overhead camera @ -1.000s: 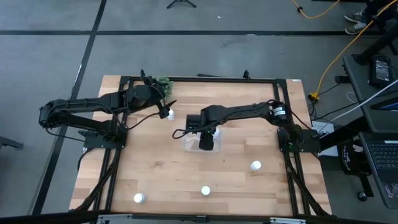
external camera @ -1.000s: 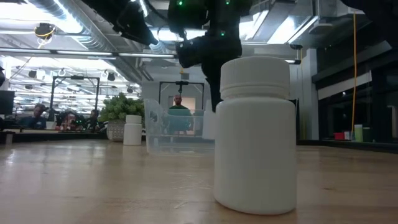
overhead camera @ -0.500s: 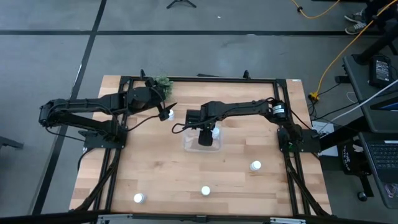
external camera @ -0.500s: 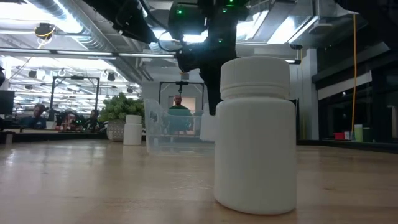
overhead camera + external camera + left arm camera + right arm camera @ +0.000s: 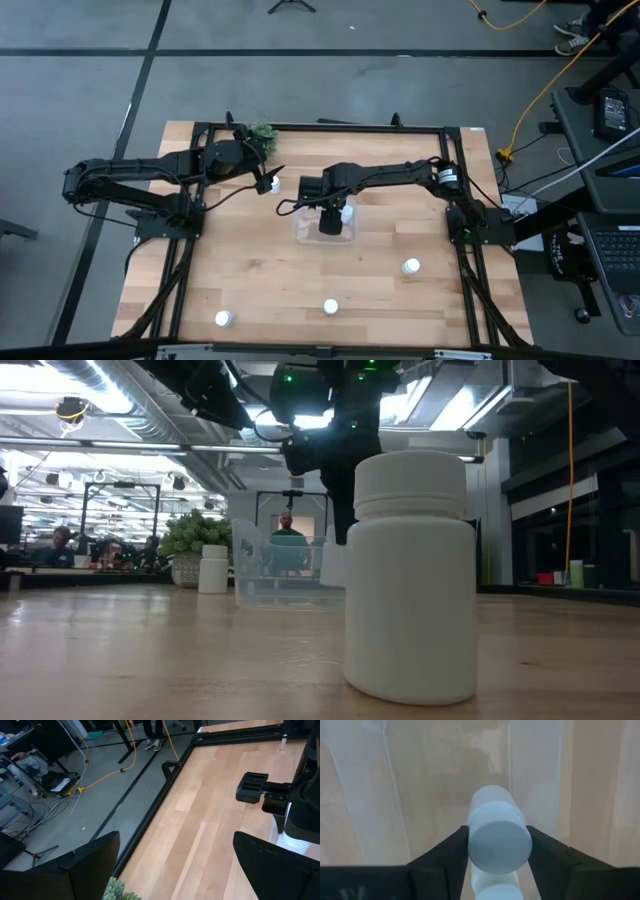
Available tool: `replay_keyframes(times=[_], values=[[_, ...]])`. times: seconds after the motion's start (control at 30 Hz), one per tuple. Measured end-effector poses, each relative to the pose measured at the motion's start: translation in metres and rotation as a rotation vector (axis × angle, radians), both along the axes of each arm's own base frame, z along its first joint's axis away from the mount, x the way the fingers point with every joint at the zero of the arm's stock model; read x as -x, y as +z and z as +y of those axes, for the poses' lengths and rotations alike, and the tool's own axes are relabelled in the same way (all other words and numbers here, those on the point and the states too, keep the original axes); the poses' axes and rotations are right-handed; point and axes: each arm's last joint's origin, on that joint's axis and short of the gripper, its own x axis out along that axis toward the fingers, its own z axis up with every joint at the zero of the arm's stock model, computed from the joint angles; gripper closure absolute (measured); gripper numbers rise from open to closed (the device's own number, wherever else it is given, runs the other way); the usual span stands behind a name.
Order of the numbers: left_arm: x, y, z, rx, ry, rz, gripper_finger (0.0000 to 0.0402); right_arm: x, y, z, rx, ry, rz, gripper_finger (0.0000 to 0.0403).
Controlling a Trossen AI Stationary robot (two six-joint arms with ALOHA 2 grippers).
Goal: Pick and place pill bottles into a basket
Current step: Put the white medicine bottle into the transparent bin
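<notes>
On the wooden table (image 5: 250, 270) we see the right gripper (image 5: 496, 851) clamped on a light, stiff, slippery bottle (image 5: 496, 832) by its sides, above the basket (image 5: 300, 232) at centre; the left gripper (image 5: 270, 180), spread open and empty, waits at ten o'clock.

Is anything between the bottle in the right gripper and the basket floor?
Nothing visible. The right gripper holds the bottle over the basket. Another bottle shows beside the gripped one, not in the space beyond it.
</notes>
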Motion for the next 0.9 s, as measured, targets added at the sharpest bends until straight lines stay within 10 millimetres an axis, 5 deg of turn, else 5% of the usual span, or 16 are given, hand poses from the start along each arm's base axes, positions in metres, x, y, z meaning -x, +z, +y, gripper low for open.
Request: replay_keyframes(times=[0.67, 0.9], values=[[0.0001, 0.0000, 0.0001, -0.001, 0.004, 0.000, 0.0017, -0.0006, -0.0007, 0.0009, -0.030, 0.011, -0.003, 0.0214], [0.0001, 0.0000, 0.0001, -0.001, 0.004, 0.000, 0.0017, -0.0010, -0.0010, 0.0009, -0.029, 0.028, -0.005, 0.0180]])
